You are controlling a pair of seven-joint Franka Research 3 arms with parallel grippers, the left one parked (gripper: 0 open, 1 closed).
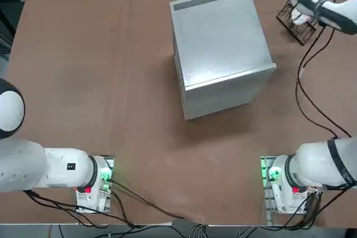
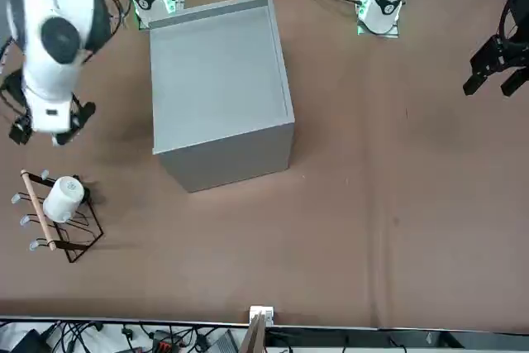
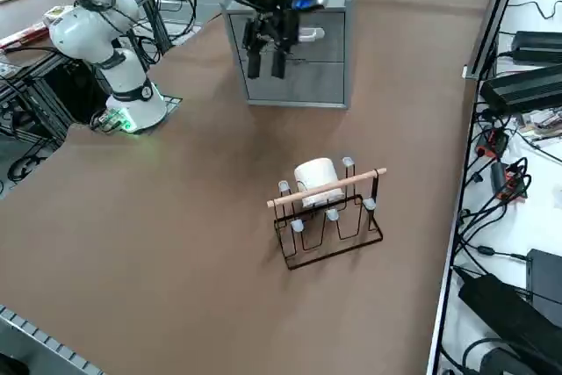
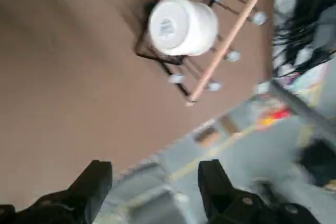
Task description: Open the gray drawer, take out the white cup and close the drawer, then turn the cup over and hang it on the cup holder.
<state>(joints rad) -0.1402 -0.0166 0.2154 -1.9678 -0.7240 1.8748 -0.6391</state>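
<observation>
The white cup (image 3: 316, 180) hangs on the cup holder (image 3: 329, 226), mouth toward the pegs and base facing outward, on the table near its right edge. The front view shows the cup (image 2: 64, 197) resting against the holder's wooden bar (image 2: 37, 208). My right gripper (image 3: 266, 63) hovers open and empty above the table, between the holder and the gray cabinet. In the wrist view the fingers (image 4: 97, 179) are spread, and the cup (image 4: 184, 24) lies well beyond them. The gray drawer (image 3: 307, 81) sits flush in the cabinet front, shut.
The big gray cabinet (image 1: 220, 48) stands at the table's middle back. Cables and power units (image 3: 527, 85) lie off the table's right edge, beside the holder. My arm partly covers the holder (image 1: 298, 23) in the top view.
</observation>
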